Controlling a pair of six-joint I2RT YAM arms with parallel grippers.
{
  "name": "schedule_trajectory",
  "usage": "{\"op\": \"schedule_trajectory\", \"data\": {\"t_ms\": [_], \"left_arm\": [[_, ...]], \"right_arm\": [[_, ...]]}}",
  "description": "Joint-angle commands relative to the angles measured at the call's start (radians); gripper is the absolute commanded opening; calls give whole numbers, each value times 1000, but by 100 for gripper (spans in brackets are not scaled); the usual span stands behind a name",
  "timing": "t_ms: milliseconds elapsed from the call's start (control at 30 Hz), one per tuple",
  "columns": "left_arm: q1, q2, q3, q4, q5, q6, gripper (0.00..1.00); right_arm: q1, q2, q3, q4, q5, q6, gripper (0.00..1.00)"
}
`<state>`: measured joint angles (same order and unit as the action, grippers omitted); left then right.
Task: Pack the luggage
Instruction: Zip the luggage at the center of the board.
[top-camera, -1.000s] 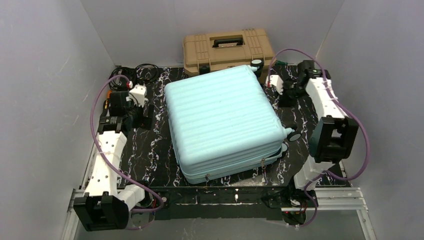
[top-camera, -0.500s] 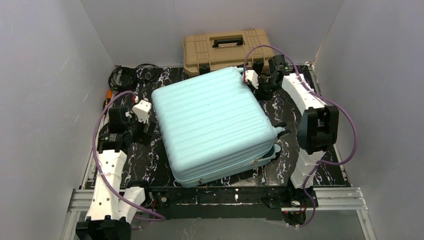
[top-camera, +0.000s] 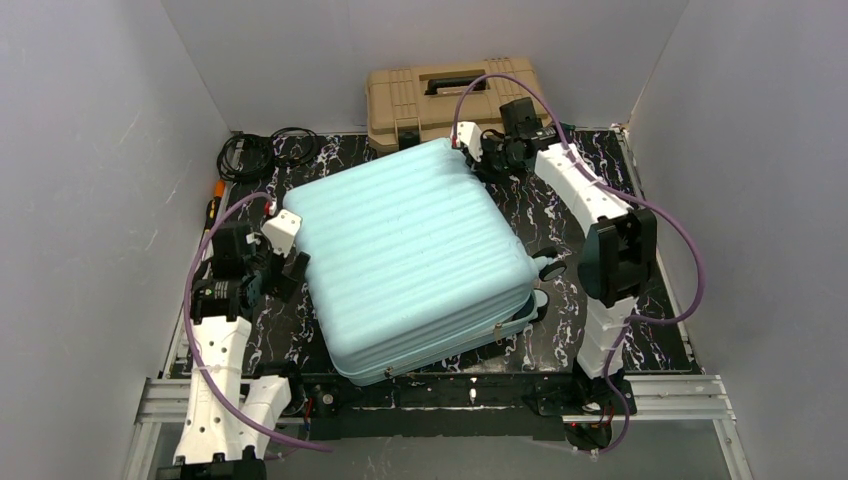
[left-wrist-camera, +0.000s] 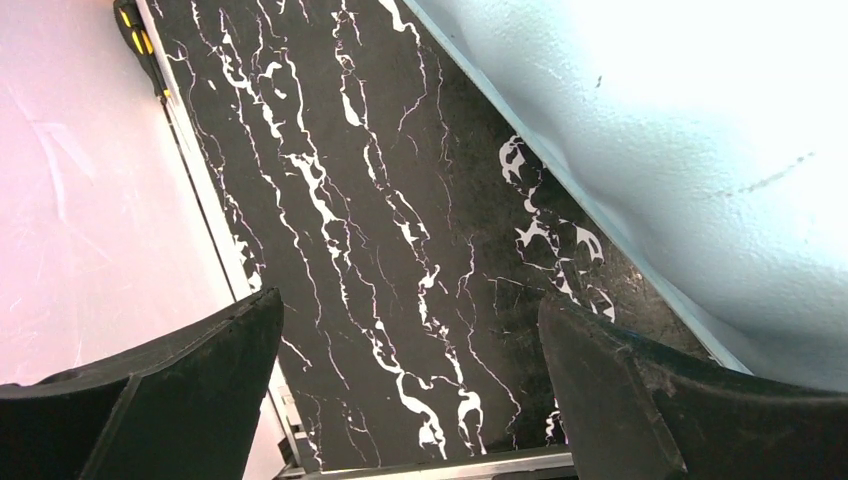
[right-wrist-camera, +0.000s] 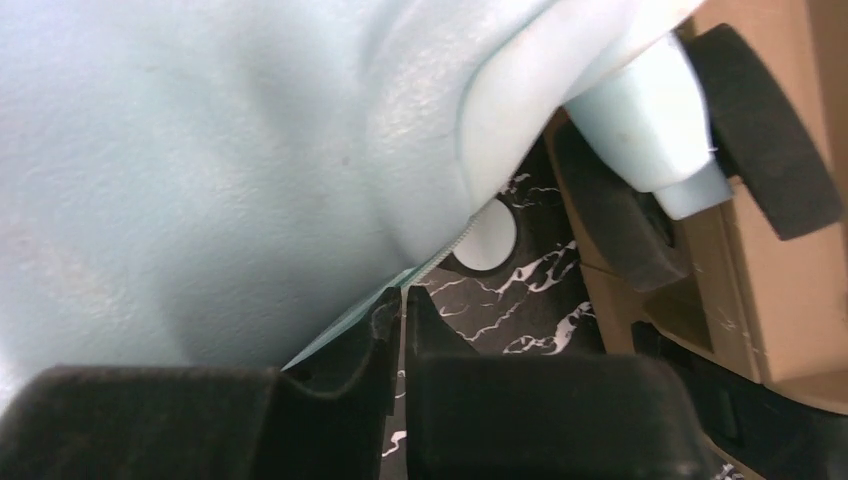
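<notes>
**Luggage lies closed and askew: one arm at its corner, one waiting at its side**

We see the luggage (top-camera: 410, 260) flat on the black marbled table (top-camera: 610, 200), ribbed shell up and lid down. It is twisted so that none of its edges runs square to the arms. Behind its far corner sits the tan toolbox (top-camera: 450, 95), touching it or nearly so; we cannot tell which.

The right gripper (right-wrist-camera: 402, 320) is down at the far right corner of the luggage. Its jaws are pressed almost together, right against the zipper seam (right-wrist-camera: 335, 345) and close to a black wheel (right-wrist-camera: 760, 130). We cannot tell whether a zip pull is pinched between them, because the fingertips hide that spot. We read this as work on the zip, or a nudge at the corner.

The left gripper (left-wrist-camera: 410, 340) hangs at the left edge of the luggage, jaws spread wide over bare table and holding nothing. We judge it is placed there to brace the shell against the other arm's effort. With the lid down, the packing looks near its end.
</notes>
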<state>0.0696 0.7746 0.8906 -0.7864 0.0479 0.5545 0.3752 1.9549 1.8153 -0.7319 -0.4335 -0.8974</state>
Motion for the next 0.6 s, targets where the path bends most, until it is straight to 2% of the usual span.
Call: {"op": "schedule_trajectory", "data": {"t_ms": [0,200,333,400,467,567], "left_arm": [[-7,-22,-17,-23,-23,3,98],[-6,-48,57,-23,22,-46,98],[-6,-52,142,-15,95,-66,98],[-6,-40,185,-2,129,-73,98],[-6,-4,235,21,135,-99,98],[-6,93,348,76,101,-182,98]], "right_arm": [[69,-69,-45,46,45,84,22],[-72,-314,-98,19,104,138,44],[-132,-437,-127,-100,207,136,59],[-134,-490,-185,-97,265,124,61],[-135,-525,-268,-16,346,146,61],[-136,-506,-257,69,426,196,60]]}}
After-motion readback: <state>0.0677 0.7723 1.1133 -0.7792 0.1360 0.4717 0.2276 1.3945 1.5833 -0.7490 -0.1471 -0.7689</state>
